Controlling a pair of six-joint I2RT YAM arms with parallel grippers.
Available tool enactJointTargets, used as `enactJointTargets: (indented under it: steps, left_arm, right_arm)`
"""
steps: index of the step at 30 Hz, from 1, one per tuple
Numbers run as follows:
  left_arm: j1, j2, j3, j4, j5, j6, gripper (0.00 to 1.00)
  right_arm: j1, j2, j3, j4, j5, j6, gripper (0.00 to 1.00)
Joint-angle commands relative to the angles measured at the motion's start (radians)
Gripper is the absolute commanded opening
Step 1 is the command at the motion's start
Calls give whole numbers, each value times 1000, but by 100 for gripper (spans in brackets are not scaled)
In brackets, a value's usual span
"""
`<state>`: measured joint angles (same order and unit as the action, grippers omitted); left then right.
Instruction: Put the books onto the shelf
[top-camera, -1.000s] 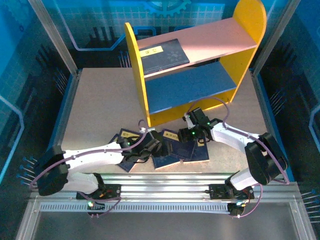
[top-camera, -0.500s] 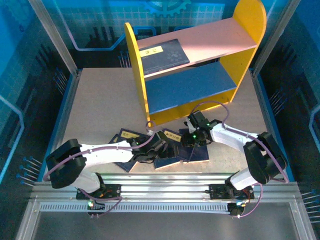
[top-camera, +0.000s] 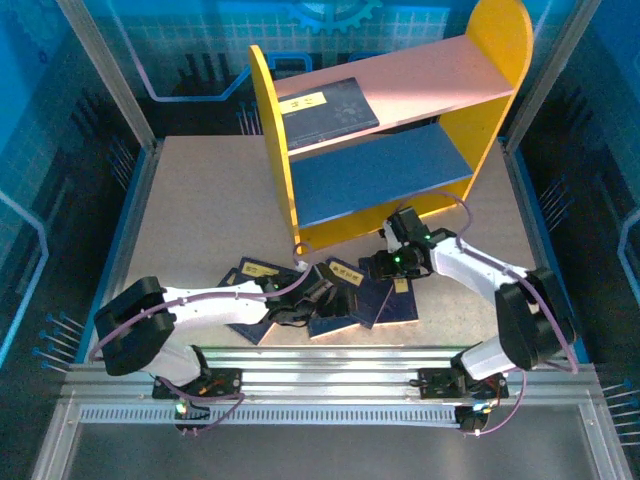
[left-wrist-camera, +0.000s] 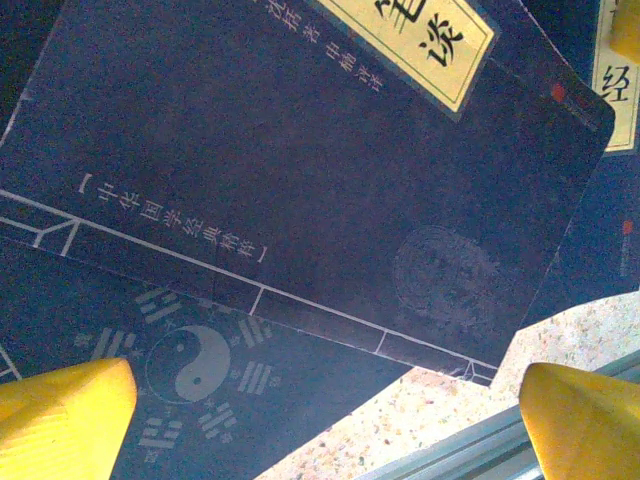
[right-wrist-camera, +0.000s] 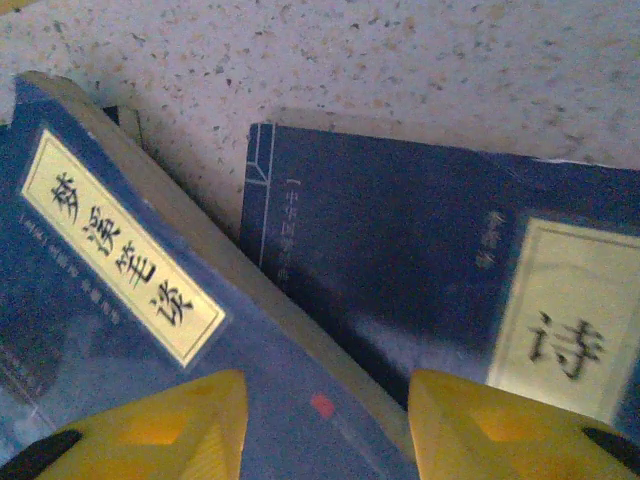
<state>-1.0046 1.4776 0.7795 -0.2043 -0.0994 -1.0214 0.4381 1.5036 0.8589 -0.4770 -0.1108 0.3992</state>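
The shelf (top-camera: 385, 130) stands at the far side of the table (top-camera: 200, 220), its yellow side panels framing a pink upper board (top-camera: 440, 75) and a blue lower board (top-camera: 385, 175). One navy book (top-camera: 335, 110) lies flat at the left end of the pink board; its yellow label is too small to read from above. The other books (top-camera: 350, 305) lie fanned and overlapping on the table just in front of the shelf, between the two arms.

The left gripper (left-wrist-camera: 320, 425) hovers low over the pile with its yellow fingers (left-wrist-camera: 60, 415) spread wide and nothing between them. The cover (left-wrist-camera: 300, 170) below it carries white bracketed print that looks like 中华国学经典精粹, a yellow label ending in 谈, a small red mark (left-wrist-camera: 563, 93) near one corner and a faint round emblem. Under it another cover shows a yin-yang symbol (left-wrist-camera: 195, 370) ringed by trigrams, and a label at the right edge reads 经.

The right gripper (right-wrist-camera: 328, 425) sits at the right end of the pile, jaws partly apart and straddling the pale page edge of a raised book (right-wrist-camera: 100, 300) whose label looks like 梦溪笔谈. Whether the fingers actually pinch that edge cannot be told. Just beside it a flat book (right-wrist-camera: 400, 270) bears a label reading 诗
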Motion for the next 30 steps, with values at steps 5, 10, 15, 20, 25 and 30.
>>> enactJointTargets:
  steps: [5, 10, 15, 20, 25, 30]
  left_arm:
    - [-6, 43, 56, -36, 19, 14, 99]
    - [-6, 68, 59, -36, 29, 15, 99]
    - [-5, 94, 67, -30, 38, 12, 99]
    - [-5, 102, 78, -27, 39, 13, 99]
    - [10, 118, 112, -34, 36, 46, 99]
    - [21, 159, 140, -9, 51, 67, 99]
  right_arm:
    - [56, 87, -48, 68, -73, 56, 44]
    - [98, 52, -96, 91, -79, 97, 43]
    - [108, 65, -105, 95, -75, 104, 40]
    - [109, 40, -127, 91, -68, 112, 37]
    - [111, -34, -145, 47, -64, 111, 32]
    - [114, -122, -195, 28, -69, 140, 32]
